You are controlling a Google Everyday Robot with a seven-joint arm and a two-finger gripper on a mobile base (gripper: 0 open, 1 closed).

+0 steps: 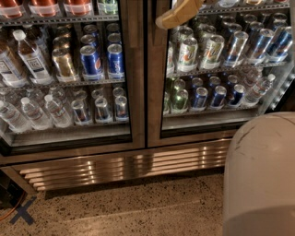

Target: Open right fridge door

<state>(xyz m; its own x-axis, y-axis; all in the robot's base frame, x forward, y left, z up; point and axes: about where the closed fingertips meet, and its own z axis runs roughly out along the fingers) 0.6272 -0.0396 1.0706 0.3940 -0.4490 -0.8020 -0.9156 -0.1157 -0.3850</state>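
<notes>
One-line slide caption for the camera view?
Pincer at the top edge, by the left frame of the shut right fridge door, cans behind its glass.

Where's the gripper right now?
Camera view, top centre: the gripper is in front of the right fridge door, at the left edge of its glass, above the cans.

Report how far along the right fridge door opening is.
Done: nothing visible; the right fridge door sits flush beside the left fridge door, seam closed. Now: the gripper hangs at the top, before the right door's inner steel edge. Left: gripping it and swinging the door open.
</notes>
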